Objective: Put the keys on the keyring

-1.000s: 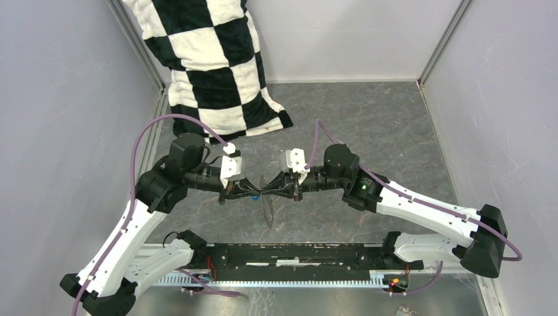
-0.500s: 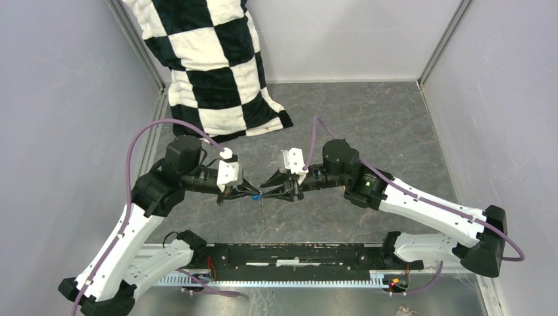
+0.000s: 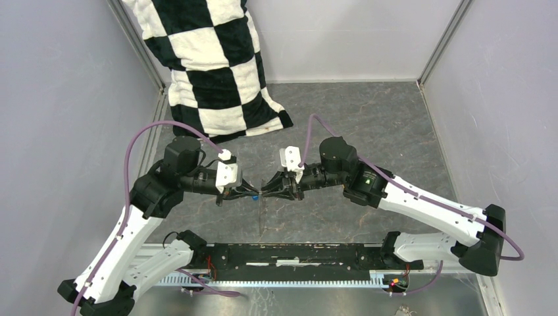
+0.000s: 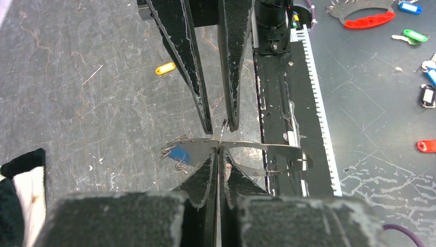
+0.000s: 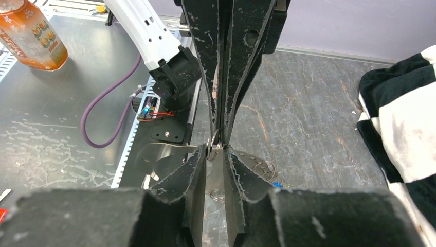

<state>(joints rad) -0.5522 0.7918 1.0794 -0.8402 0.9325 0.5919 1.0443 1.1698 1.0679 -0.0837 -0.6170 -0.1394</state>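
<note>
My left gripper (image 4: 220,153) is shut on a flat silver-grey keyring plate (image 4: 267,149), edge-on at its fingertips. A blue-headed key (image 4: 178,154) and small wire rings hang at the plate's left end. A small split ring (image 5: 213,149) stands up from the left fingertips. My right gripper (image 5: 214,154) faces the left one tip to tip, its fingers a narrow gap apart around that ring. In the top view both grippers (image 3: 261,193) meet above the floor and the keyring (image 3: 262,214) hangs down below them. A small yellow-headed key (image 4: 165,68) lies on the floor under the right arm.
A black-and-white checkered cloth (image 3: 210,59) lies at the back left. The black base rail (image 3: 296,253) runs along the near edge. Coloured key tags (image 4: 367,19) lie on the metal bench beyond it, and an orange bottle (image 5: 31,31) stands there too.
The right gripper's fingers were spread wider half a second ago and have narrowed around the ring. Both arms have shifted slightly left, and the keyring hangs below again.
</note>
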